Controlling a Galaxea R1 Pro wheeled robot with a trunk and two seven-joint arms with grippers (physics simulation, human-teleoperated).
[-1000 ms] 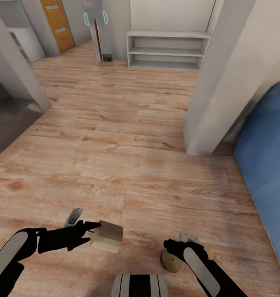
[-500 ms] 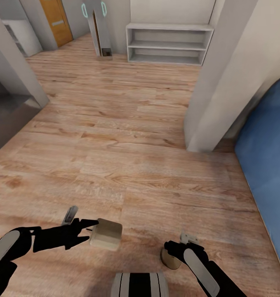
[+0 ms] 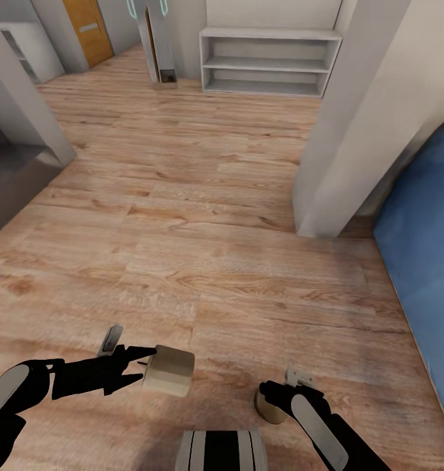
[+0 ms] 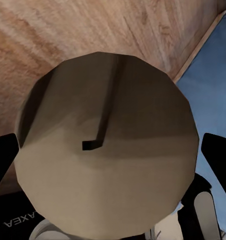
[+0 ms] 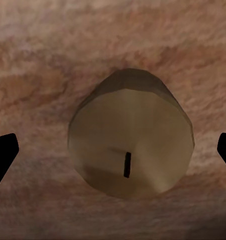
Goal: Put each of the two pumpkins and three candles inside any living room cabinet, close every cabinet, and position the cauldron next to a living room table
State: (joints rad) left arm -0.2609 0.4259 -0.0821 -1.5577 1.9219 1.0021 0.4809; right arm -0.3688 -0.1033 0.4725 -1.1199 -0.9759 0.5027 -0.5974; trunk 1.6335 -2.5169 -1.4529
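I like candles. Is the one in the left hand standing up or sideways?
Sideways: the candle in the left gripper points its flat top back toward the gripper.

Wood plank floor [image 3: 202,216] runs back to a grey open shelf unit [image 3: 269,62]; an orange door [image 3: 87,29] far left, blue sofa [image 3: 421,242] at right.

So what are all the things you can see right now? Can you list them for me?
Candle in left gripper: one, pale beige, held above the floor at the near left.
Candle below right gripper: one, beige-brown, at the near right.
Floor: one, light brown wood planks, everywhere below.
Shelf unit: one, white-grey, against the far wall.
Door: one, orange wood, far left.
Pillar: one, pale grey, right of middle.
Blue cushion: one, blue, right edge.
Left gripper: one, black, shut on a candle.
Right gripper: one, black, open above the other candle.
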